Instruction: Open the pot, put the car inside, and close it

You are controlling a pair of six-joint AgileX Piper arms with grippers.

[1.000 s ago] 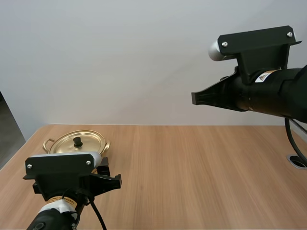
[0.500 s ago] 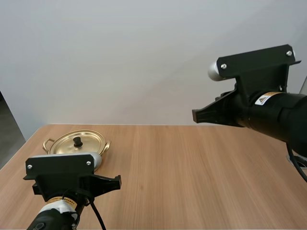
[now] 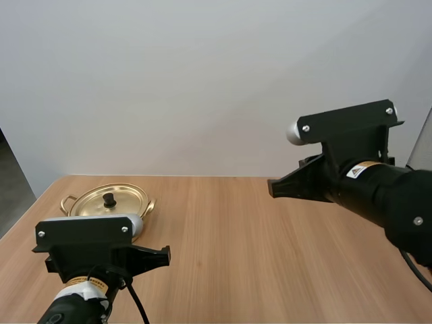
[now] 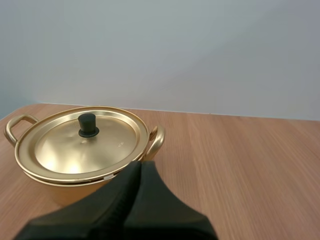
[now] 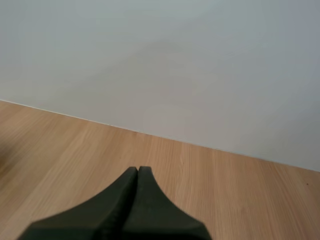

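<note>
**Q:** Which step is pictured, and where is the pot?

**A:** Job finished, with the lid back on. The round, brass-coloured metal pot [image 4: 65, 192] stands at the far left of the pale wooden desk [image 3: 270, 256]. Its shallow gold lid [image 4: 102, 150] is seated, with the small black knob [image 4: 87, 125] upright at the centre.

**Q:** And your hands?

**A:** My left hand [image 4: 140, 166] is pressed together into one dark wedge and holds nothing. Its tip is just short of the pot's near rim, beside a looped handle [image 4: 156, 141]. My right hand [image 3: 271, 187], likewise closed and empty, hangs above the desk, well apart from the pot.

**Q:** How is lid removal done well?

**A:** In my judgement, I part the left fingers first, rise over the knob and descend squarely. Then I pinch low on its stem and lift straight up, so the lid clears the rim without dragging the pot. I set it aside on bare desk, leaving the mouth free for the car.
</note>
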